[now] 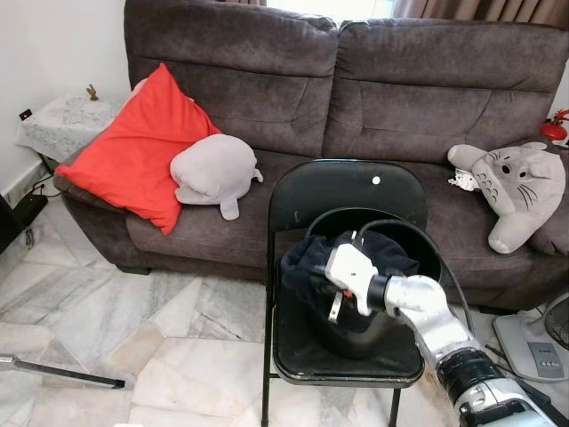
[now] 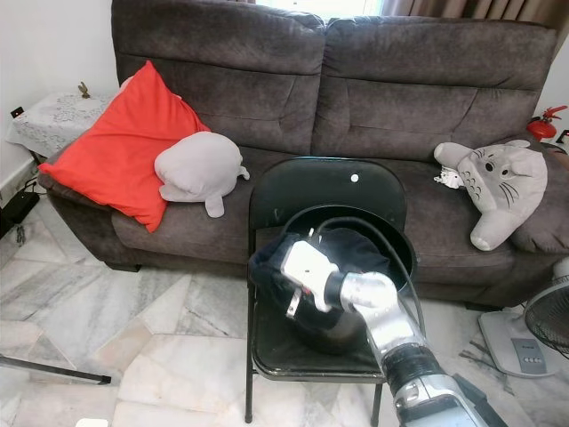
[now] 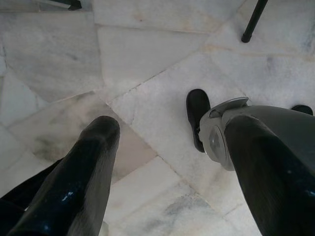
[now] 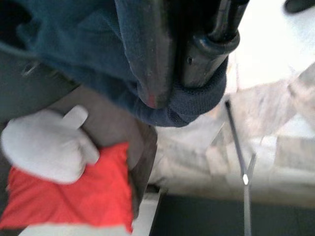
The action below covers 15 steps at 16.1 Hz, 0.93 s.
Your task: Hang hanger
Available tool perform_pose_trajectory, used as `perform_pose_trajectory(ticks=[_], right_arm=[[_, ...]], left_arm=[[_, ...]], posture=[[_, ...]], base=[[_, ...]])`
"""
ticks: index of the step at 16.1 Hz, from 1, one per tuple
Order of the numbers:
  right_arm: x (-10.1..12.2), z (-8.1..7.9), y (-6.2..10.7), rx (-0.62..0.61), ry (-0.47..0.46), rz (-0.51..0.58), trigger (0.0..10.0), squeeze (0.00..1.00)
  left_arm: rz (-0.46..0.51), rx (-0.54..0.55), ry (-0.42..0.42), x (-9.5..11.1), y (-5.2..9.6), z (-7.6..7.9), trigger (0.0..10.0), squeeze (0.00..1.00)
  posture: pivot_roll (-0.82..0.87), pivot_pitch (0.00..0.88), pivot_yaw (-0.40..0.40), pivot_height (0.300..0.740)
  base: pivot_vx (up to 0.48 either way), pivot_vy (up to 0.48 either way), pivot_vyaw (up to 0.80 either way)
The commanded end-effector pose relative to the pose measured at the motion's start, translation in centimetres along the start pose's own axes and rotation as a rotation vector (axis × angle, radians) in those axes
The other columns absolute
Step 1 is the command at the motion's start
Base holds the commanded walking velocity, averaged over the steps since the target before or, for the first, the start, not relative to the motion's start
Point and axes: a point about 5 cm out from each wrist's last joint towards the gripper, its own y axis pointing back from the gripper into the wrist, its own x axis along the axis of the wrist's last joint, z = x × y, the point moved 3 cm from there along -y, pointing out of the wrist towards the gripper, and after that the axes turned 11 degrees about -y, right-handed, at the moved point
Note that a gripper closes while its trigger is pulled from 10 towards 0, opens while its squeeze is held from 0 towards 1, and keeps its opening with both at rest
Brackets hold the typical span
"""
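Your right gripper [image 1: 313, 271] fingers clamp navy garment [image 4: 147, 73] in bucket [image 1: 418, 245]; left gripper [image 3: 167, 162] fingers open, idle; hanging not yet done.

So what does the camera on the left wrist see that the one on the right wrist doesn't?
The left wrist view looks down past the left pincer, its two black fingers spread apart over nothing, at the marble floor, a black chair foot and the robot's own black foot.

The right wrist view shows the right pincer pressed into dark blue clothing, with the red cushion and the grey plush behind.

Both show marble floor.
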Motion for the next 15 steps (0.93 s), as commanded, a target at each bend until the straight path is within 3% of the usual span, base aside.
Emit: perform_pose_trajectory(ticks=[1,2,3,4,5,11,15], right_arm=[[-0.8,-0.1,0.1,0.006,-0.005,-0.042,1.9,0.00],[-1.4,-0.5,0.0,0.023,-0.001,-0.065,4.1,0.00],[-1.8,-0.9,-0.1,0.051,-0.012,-0.081,10.0,0.00],[-2.0,-1.2,-0.2,0.079,-0.027,-0.092,10.0,0.00],[-2.2,-1.5,-0.3,0.106,-0.047,-0.102,10.0,1.00],[-2.6,-1.8,0.2,0.149,-0.015,-0.134,10.0,1.00],[-3.6,0.4,0.5,-0.064,-0.005,-0.204,10.0,1.00]], left_arm=[[-0.035,-0.012,-0.010,-0.9,0.1,0.2,10.0,0.00],[-0.035,-0.013,-0.012,-0.9,0.1,0.2,10.0,0.00],[-0.035,-0.013,-0.013,-0.9,0.1,0.2,10.0,0.00],[-0.035,-0.014,-0.013,-0.9,0.1,0.2,10.0,0.00],[-0.035,-0.014,-0.014,-0.9,0.1,0.2,10.0,0.00],[-0.036,-0.018,-0.019,-0.8,0.1,0.3,10.0,0.00],[-0.035,-0.020,-0.021,-0.7,0.1,0.3,10.0,0.00]], posture=[[-0.05,0.057,-0.015,0.740],[-0.04,0.057,-0.015,0.740],[-0.04,0.058,-0.015,0.740],[-0.04,0.058,-0.015,0.740],[-0.04,0.058,-0.015,0.740],[-0.05,0.059,-0.014,0.740],[-0.05,0.060,-0.016,0.740]], base=[[0.000,0.000,0.00],[0.000,0.000,0.00],[0.000,0.000,0.00],[0.000,0.000,0.00],[0.000,0.000,0.00],[0.000,0.000,0.00],[0.000,0.000,0.00]])
